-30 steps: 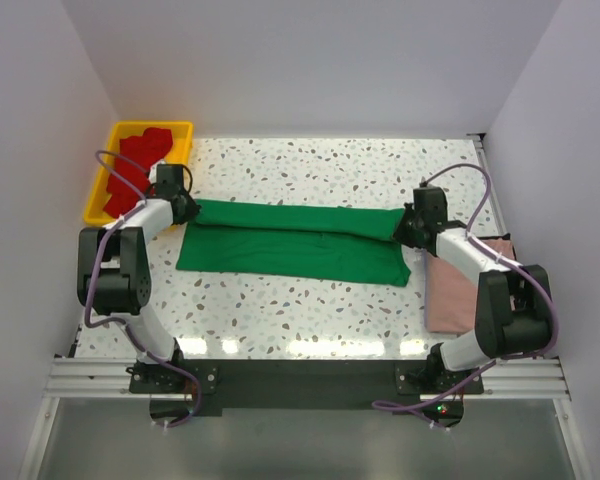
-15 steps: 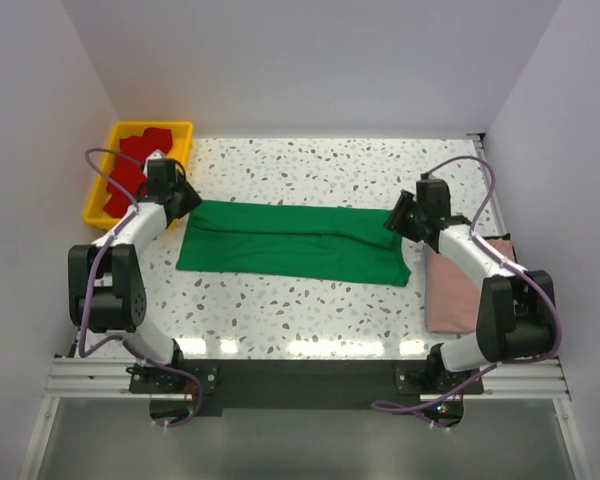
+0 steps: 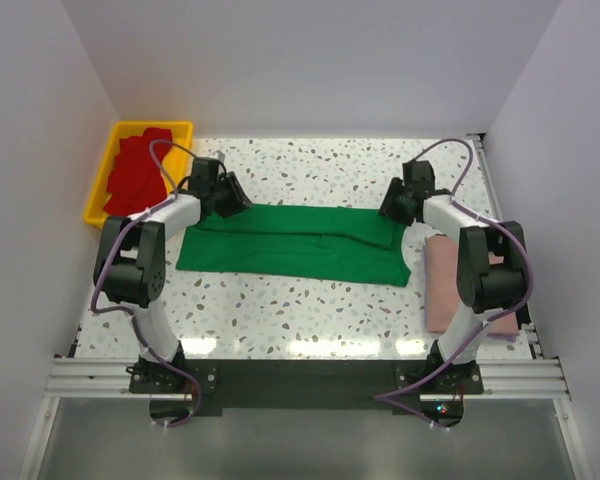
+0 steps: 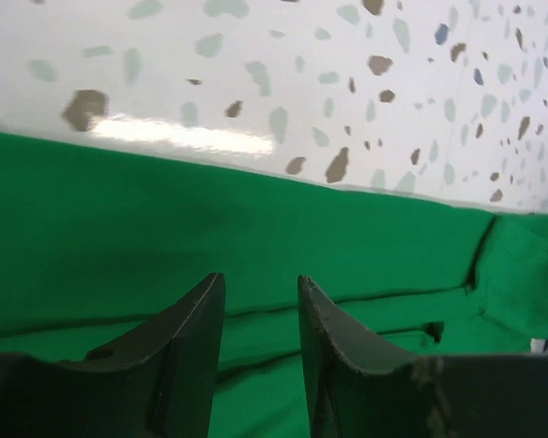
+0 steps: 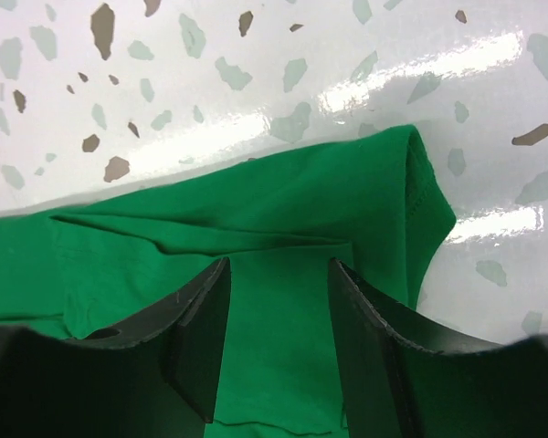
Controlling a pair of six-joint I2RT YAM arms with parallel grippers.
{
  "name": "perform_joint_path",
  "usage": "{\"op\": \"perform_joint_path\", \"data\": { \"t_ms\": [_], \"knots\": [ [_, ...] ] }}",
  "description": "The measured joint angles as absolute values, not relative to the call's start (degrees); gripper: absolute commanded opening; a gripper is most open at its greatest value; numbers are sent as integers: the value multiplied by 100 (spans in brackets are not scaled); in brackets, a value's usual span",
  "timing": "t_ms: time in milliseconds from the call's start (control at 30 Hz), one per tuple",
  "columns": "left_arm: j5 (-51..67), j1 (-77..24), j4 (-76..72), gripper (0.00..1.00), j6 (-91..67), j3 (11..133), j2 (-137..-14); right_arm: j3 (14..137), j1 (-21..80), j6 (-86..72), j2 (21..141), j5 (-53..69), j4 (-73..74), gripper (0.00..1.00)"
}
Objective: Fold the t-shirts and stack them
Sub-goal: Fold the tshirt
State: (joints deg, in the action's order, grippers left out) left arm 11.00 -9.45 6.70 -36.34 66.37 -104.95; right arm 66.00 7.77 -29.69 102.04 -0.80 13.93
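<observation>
Both arms have swung inward from the two ends of the cloth to its far edge since the earlier frame, and their jaws have parted; the cloth itself has not shifted. On the speckled table (image 3: 310, 310) the green t-shirt (image 3: 290, 245) lies flat across the middle as a long band, its far portion folded over the near one along its length. The dusty pink t-shirt (image 3: 442, 290) rests as a folded rectangle at the table's right edge, partly hidden by the right arm. The yellow tray (image 3: 97, 190) at the far left corner holds the red t-shirts (image 3: 135, 180) in a loose heap. The left gripper (image 4: 259, 283) hovers over the band's far-left part, jaws moderately apart and empty. The right gripper (image 5: 279, 266) hangs over the far-right corner, by the sleeve hem, jaws likewise apart with nothing between them. Judged from this layout, the task is at an early stage: one shirt appears finished, the green one needs its crosswise folds and stacking, and the red ones are untouched.
</observation>
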Motion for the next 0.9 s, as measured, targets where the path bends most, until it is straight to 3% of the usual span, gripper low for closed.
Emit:
{"op": "perform_joint_path", "data": {
  "t_ms": [200,467,900],
  "knots": [
    [1712,-1514,134,48,-3636,7037,-11034,6624,777,-2976,10311,-305,1503,56],
    [2161,-2425,-561,48,-3640,8132,-12064,6606,777,-3009,10311,-462,1511,54],
    [2526,-2849,-1004,48,-3647,9067,-13152,6525,777,-3140,10309,-456,1498,54]
  ]
}}
